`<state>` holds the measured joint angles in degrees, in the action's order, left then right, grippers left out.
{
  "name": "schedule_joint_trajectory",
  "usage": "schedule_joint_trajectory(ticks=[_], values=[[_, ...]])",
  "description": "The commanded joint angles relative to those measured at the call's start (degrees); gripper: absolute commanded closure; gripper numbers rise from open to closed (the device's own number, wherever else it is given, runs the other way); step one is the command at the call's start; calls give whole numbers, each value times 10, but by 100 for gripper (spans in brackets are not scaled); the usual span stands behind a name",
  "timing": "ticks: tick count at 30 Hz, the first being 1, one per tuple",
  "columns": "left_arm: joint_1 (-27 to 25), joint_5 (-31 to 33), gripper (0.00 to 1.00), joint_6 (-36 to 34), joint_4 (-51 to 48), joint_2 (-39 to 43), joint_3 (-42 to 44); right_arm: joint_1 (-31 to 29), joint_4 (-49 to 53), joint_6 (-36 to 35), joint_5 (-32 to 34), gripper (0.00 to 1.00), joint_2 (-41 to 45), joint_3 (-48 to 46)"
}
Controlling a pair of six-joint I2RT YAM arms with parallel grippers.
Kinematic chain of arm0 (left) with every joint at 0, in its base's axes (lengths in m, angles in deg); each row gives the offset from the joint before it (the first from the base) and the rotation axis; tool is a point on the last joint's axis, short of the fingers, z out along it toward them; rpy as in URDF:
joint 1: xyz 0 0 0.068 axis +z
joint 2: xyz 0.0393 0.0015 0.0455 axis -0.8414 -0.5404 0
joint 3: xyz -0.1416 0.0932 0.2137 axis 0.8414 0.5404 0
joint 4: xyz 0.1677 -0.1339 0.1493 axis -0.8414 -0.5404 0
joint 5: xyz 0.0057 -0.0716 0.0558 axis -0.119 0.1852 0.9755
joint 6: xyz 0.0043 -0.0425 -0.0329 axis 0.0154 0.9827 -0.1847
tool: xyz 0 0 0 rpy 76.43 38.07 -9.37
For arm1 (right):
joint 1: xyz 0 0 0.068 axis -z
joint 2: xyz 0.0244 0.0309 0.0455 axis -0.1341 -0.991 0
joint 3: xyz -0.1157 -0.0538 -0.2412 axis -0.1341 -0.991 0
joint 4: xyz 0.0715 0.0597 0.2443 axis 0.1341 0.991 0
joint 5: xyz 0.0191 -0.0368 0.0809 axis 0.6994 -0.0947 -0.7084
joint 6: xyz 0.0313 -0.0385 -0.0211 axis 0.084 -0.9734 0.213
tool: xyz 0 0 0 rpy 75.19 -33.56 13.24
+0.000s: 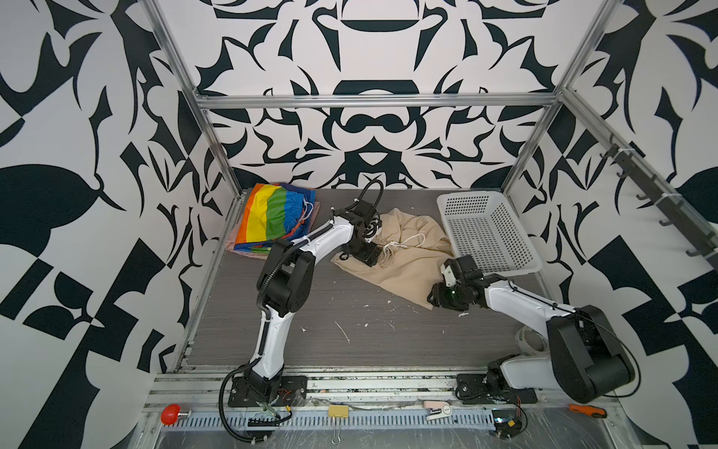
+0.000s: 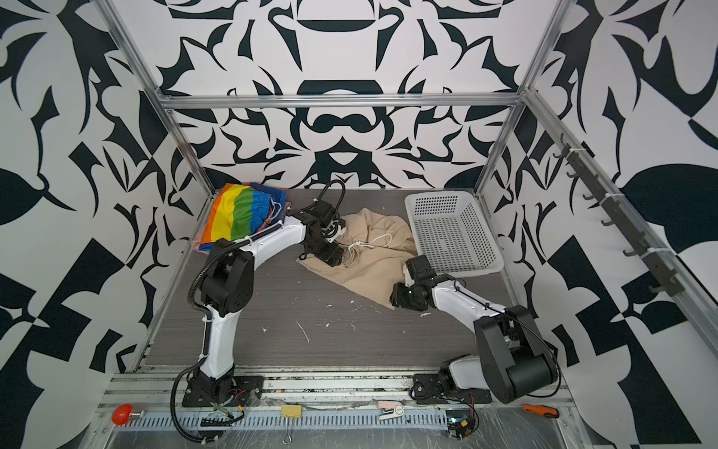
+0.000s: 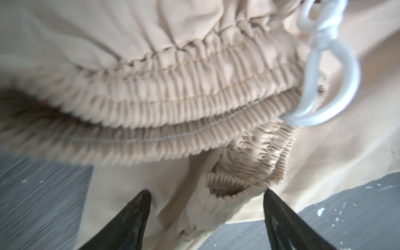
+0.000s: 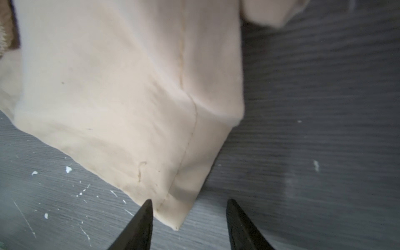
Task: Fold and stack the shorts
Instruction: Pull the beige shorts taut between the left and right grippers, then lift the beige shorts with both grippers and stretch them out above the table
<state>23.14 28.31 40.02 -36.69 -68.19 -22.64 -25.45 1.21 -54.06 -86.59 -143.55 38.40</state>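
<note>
The left gripper stands wide open just over the gathered waistband of the beige shorts, which lie crumpled on the table. The right gripper, half open, flanks their hem corner without clamping it. The rainbow shorts lie folded, apart, to the left gripper's left.

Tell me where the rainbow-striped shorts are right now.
In both top views the rainbow-striped shorts lie in the far left corner of the table, on a pink cloth, left of the beige shorts.
</note>
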Motion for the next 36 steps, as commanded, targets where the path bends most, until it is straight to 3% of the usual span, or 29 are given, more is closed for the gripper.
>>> schedule_joint_trajectory(ticks=[1, 5, 12, 16, 18, 24, 30, 36], values=[[0, -44, 25, -14, -50, -24, -25, -3, -8, 7, -4, 43, -4, -11], [0, -64, 64, -8, -61, -33, -31, -2, -7, 9, 0, 44, 2, -17], [10, -69, 100, 13, -56, -4, -24, -38, -14, 17, 13, 47, 12, -21], [40, -114, 100, 60, -30, 30, -9, -84, -18, 25, 49, 58, -31, -6], [61, -139, 100, 92, -13, 56, 9, -100, -1, 28, 79, 69, -52, 15], [138, -218, 100, 206, 100, 155, 89, -101, 0, 40, 85, 100, -77, 60], [228, -295, 100, 337, 204, 241, 146, -83, 68, 3, 88, 100, -42, 190], [295, -300, 100, 447, 285, 319, 147, 1, 162, -34, 31, 100, -20, 417]])
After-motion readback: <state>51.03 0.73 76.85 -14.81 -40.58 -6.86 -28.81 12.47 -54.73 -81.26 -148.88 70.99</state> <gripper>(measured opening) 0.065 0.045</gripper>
